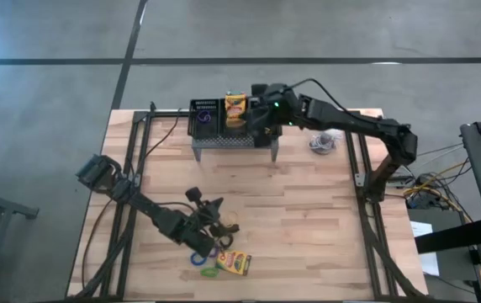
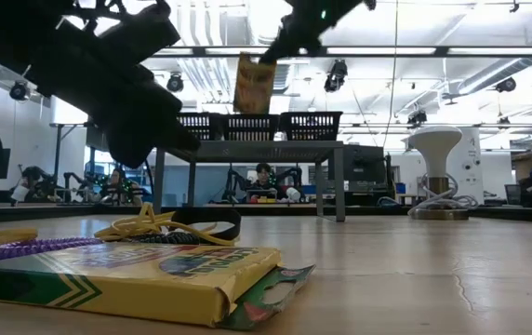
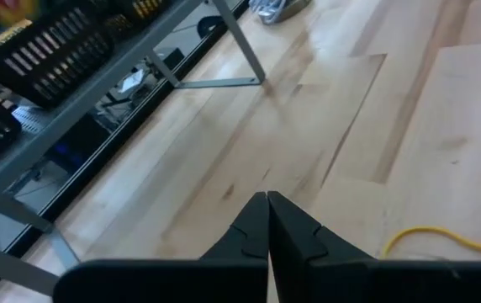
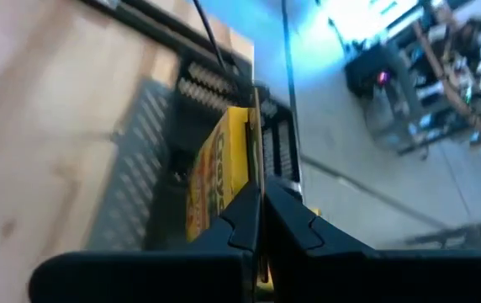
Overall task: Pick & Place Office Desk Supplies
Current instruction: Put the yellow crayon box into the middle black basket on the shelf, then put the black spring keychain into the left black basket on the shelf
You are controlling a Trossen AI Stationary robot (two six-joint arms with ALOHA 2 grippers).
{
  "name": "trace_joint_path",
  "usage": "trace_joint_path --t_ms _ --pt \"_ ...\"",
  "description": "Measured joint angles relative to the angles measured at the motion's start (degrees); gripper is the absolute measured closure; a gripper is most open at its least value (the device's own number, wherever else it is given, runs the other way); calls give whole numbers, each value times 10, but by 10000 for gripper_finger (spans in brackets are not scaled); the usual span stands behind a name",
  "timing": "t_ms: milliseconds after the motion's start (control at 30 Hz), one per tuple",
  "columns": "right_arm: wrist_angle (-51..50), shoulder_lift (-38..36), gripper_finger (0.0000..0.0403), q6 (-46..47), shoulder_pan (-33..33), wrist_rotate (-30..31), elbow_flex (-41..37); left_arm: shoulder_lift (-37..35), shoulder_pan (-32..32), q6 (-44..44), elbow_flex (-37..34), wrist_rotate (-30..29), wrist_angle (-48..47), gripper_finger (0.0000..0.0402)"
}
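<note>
Over the middle mesh bin (image 1: 235,123): my right gripper (image 4: 260,220) pinches a yellow crayon box (image 4: 215,172) upright by its edge.
Box's lower part above the bin rim; left gripper (image 3: 267,202) closed, empty, near the loops (image 1: 204,252).

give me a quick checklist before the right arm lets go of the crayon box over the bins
1. Right gripper shut on the crayon box: ok.
2. Box above the middle mesh bin on the grey stand: ok in the high view; exact centring cannot tell.
3. Box low enough to drop cleanly: cannot tell; in the low view it hangs above the bin rim.
4. Left gripper shut, empty and away from the stand: ok.
5. Other crayon box and loops left at the near edge: ok.
</note>
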Motion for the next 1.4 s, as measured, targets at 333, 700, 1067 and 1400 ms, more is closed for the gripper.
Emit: trace_joint_path --t_ms 333,700,1067,1400 --pt "6 56 394 20 -52 -24 13 0 10 -5 0 3 -4 400" --pt "51 80 394 50 -56 -17 15 0 10 -11 0 13 -2 400" --pt "91 93 368 59 -65 73 16 0 10 -17 0 18 0 400" --pt "113 67 286 88 -57 148 16 0 10 -22 0 18 0 400"
